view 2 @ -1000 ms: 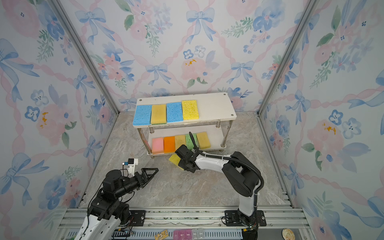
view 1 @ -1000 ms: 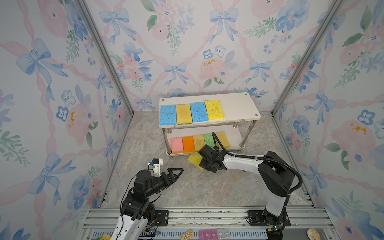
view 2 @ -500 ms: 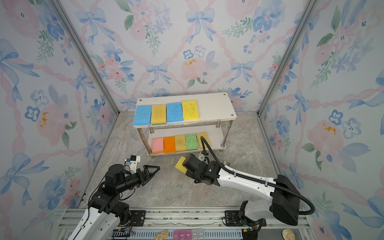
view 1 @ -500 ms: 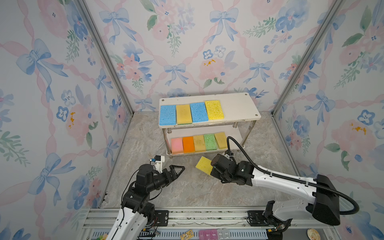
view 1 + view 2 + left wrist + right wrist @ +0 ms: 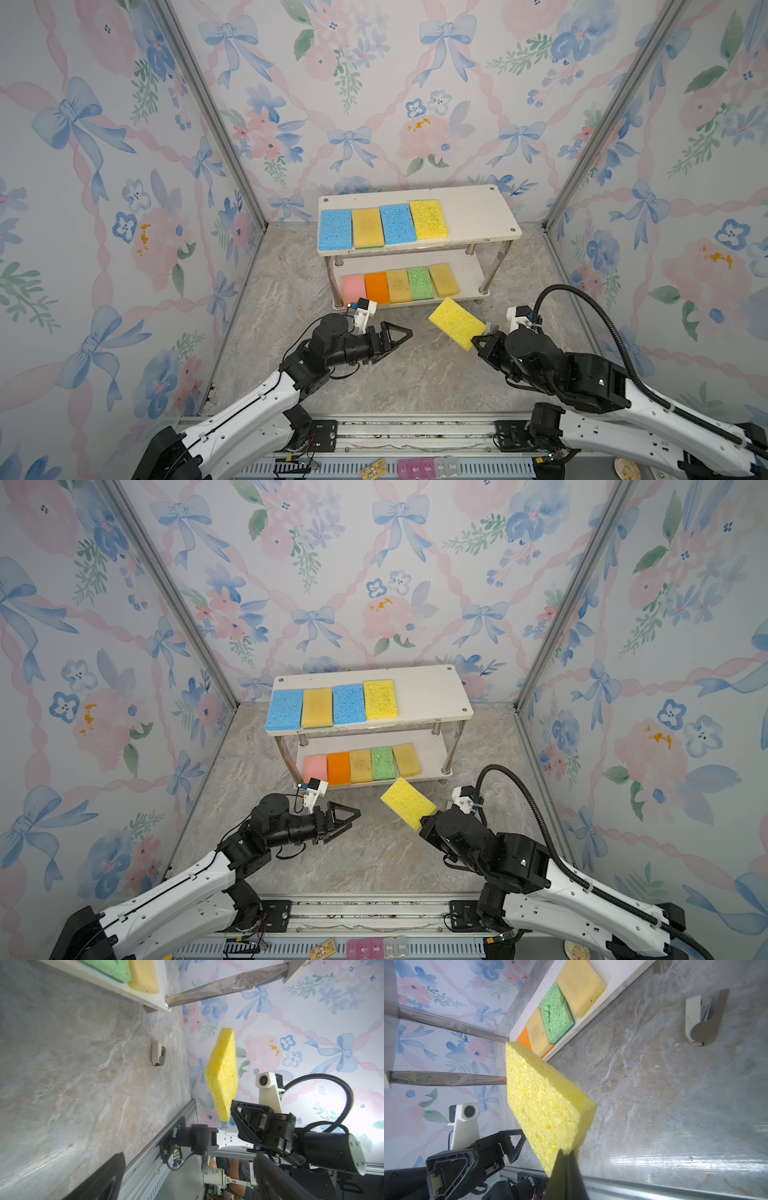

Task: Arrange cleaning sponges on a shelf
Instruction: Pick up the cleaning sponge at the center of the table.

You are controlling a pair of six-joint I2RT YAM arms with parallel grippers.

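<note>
Drawn back and up with the right gripper (image 5: 478,338) over the last second: the sponge (image 5: 456,323), bright yellow, a second ago low at the front edge of the lower tier (image 5: 471,270) of the shelf (image 5: 496,264). Now carried clear of the floor and well off that edge, at about 5 o'clock of the shelf in both top views. Pinched hard by one short end between closed jaws, tilted, free end toward the shelf. Touching nothing else.

Little altered at the left gripper (image 5: 399,334): spread wide and empty then as now, low at about 6 o'clock of the shelf. Shifted sideways and slightly up, tips aimed at 3 o'clock toward the sponge.

Nothing moved on the boards. Lower row (image 5: 401,284): pink, orange, mustard, green, mustard, edge to edge, room for about one more at the 3 o'clock end. Top row (image 5: 398,223): blue, mustard, blue, yellow from the 9 o'clock end, with bare top board (image 5: 473,212) at the 3 o'clock end.

Judged meaning: a retreat from the lower tier, then a move toward the left gripper to hand the sponge over. Nine placed, one in hand, so likely the last placement.

Next, probably: bring the sponge's free end between the left jaws, close them on it, then let go with the right.

Possible snag: catching the board's front edge with the sponge's free end. Grey clip (image 5: 158,1053) on the floor nearby, not in the way.
</note>
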